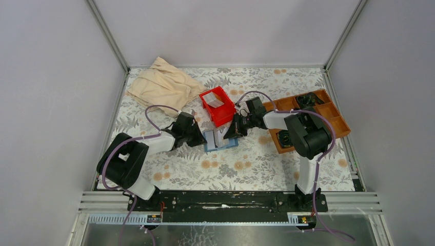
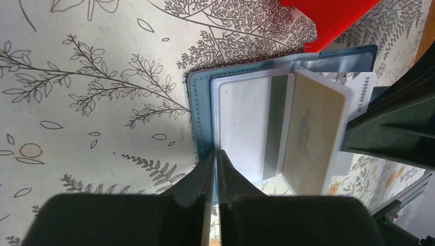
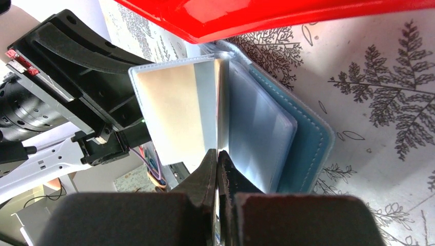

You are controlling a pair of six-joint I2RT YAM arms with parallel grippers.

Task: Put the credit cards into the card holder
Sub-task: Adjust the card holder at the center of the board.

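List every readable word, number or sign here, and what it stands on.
"NO 88888844": on the white card poking out past the pale credit card at the teal card holder.
Embossed mark on the pale credit card: too faint to read.
Top and right wrist views: no legible text.

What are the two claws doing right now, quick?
Left gripper: closed, pinching the card holder edge.
Right gripper: closed, holding a credit card.

Open card holder (image 2: 201, 118), card (image 2: 313, 136) tilted inside
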